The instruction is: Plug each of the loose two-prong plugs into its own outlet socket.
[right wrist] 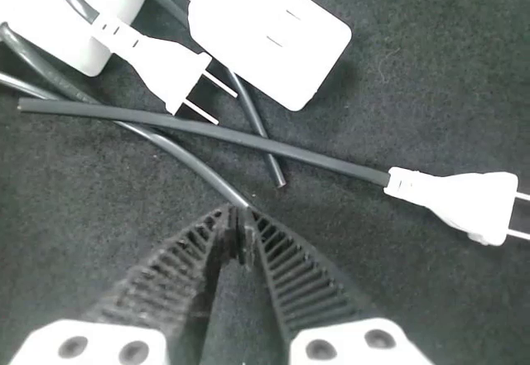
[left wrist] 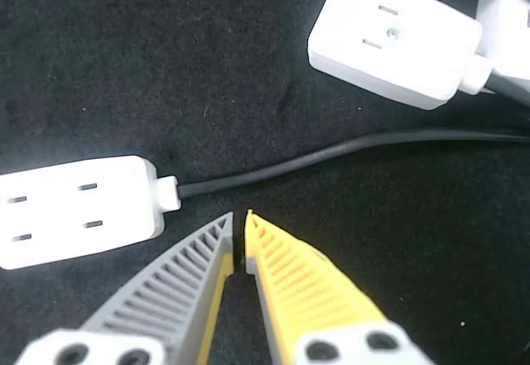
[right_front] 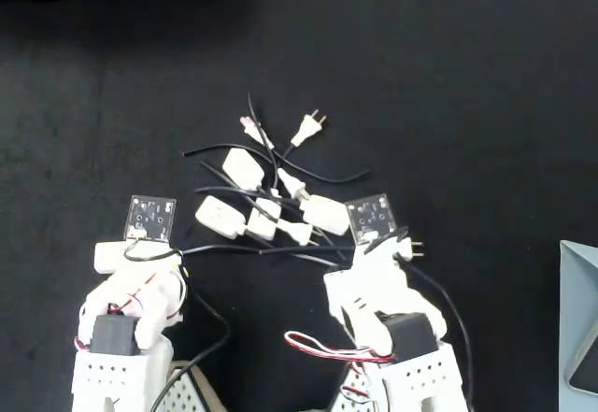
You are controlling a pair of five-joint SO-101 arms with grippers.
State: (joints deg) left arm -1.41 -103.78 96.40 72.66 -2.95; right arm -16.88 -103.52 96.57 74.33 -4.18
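The right hand is seen shut on nothing, low over the black table, with a black cord running up to its tips. Just beside it a loose plug is laid flat, its long axis set across the hand's line and its prongs turned away from the pile. In the high view it is found at that arm's outer side. A turn of the wrist is judged needed before the plug can be taken by its body. The left hand is likewise closed and empty, and a socket block is laid just beside its tips, slots facing up. Farther off, a second plug is laid beside a socket, its prongs not in it. The right arm is judged the nearer to both plugs.
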